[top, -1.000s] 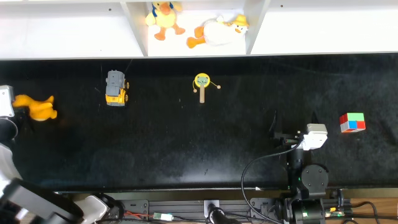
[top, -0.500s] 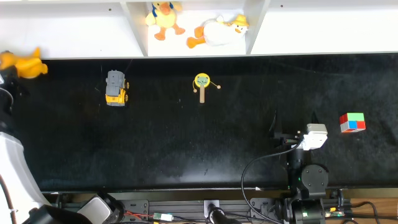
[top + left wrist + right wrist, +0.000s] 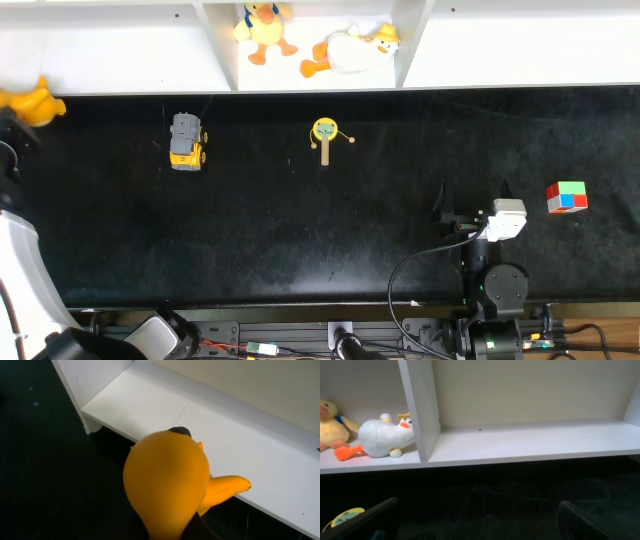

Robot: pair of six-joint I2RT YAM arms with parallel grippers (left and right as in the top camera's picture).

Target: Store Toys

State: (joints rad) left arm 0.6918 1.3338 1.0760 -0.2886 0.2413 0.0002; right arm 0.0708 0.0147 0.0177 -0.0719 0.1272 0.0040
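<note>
The orange toy animal is hanging at the 10 o'clock corner of the top view, above the line where the black surface point(image 3: 300, 230) meets the white shelf point(image 3: 120, 50). The left pincer point(image 3: 10, 125) is grasping it from below, so the toy is sitting at roughly 12 o'clock from the pincer. In the left wrist view the toy's rounded body point(image 3: 167, 482) is covering the fingers, and a rounded limb point(image 3: 227, 485) is pointing out over the front edge of the shelf floor point(image 3: 240, 425).

Moving outward, a yellow-and-grey truck point(image 3: 186, 140) is standing on the surface toward 11 o'clock, well apart from the orange toy. A small rattle drum point(image 3: 325, 135) is lying near 12 o'clock. In the shelf's middle compartment, a yellow plush duck point(image 3: 262, 28) and a white plush duck point(image 3: 350, 50) are lying side by side.

The right pincer point(image 3: 472, 195) is held up at 4 o'clock, its fingers point(image 3: 360, 515) spread wide and gripping nothing. A multicoloured cube point(image 3: 566, 197) is sitting at 3 o'clock, apart from that pincer.
</note>
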